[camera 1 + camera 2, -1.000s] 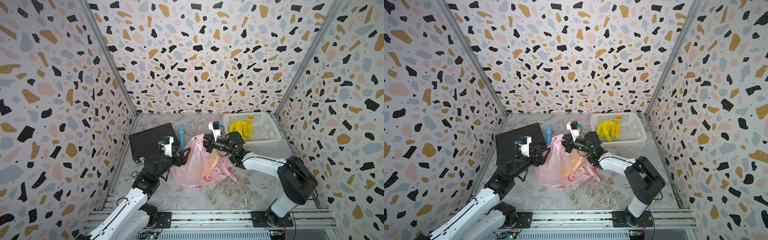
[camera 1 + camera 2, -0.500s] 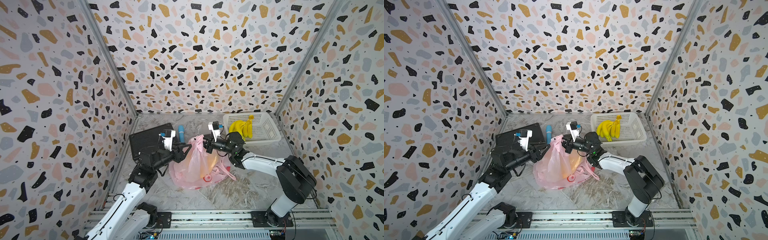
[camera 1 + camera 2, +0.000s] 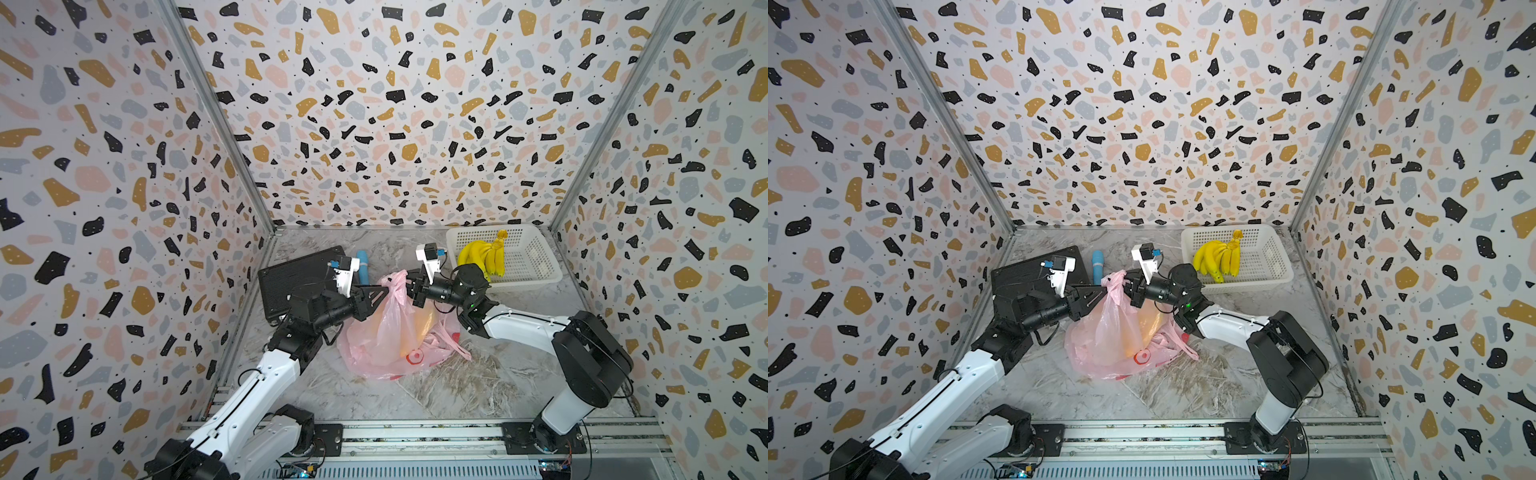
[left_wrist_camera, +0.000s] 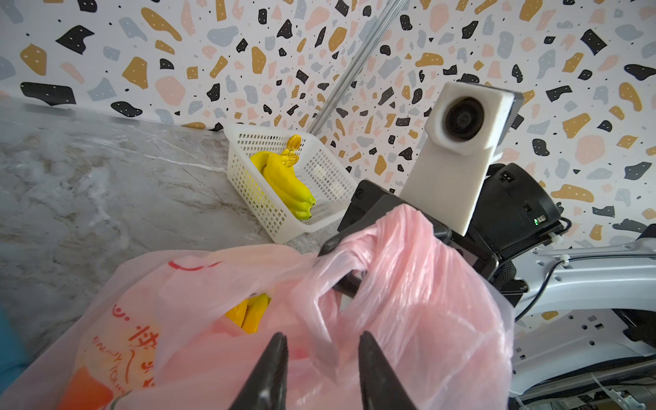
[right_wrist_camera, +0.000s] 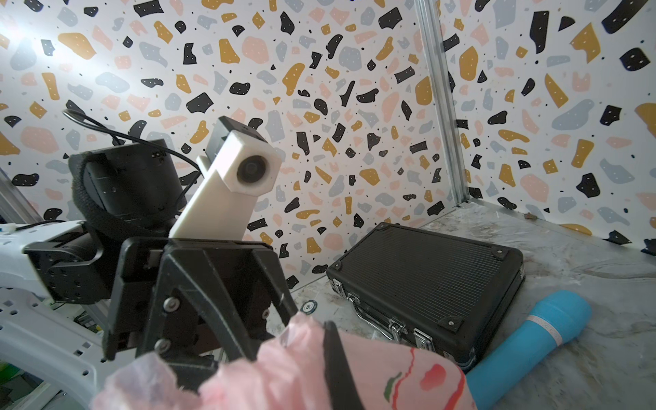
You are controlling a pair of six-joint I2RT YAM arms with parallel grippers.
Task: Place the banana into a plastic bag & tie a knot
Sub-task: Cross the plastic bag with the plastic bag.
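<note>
A pink plastic bag (image 3: 386, 332) (image 3: 1113, 336) stands on the marble floor between my arms. The banana (image 4: 250, 312) lies inside it and shows as a yellow shape through the film (image 3: 419, 328). My right gripper (image 3: 409, 282) (image 5: 328, 340) is shut on the bunched top of the bag and holds it up. My left gripper (image 3: 384, 289) (image 4: 323, 337) meets the same bunched top from the opposite side. Its jaws stand apart, with a loose fold of the bag hanging between them and touching neither pad.
A white basket (image 3: 536, 266) with a bunch of bananas (image 3: 484, 257) sits at the back right. A black ribbed case (image 3: 291, 278) (image 5: 426, 277) and a blue cylinder (image 3: 363, 266) (image 5: 532, 344) lie behind my left gripper. Patterned walls close three sides.
My left arm has risen and reached in to the bag's top, and its jaws have narrowed around a fold. The right gripper has held still with the bag.
</note>
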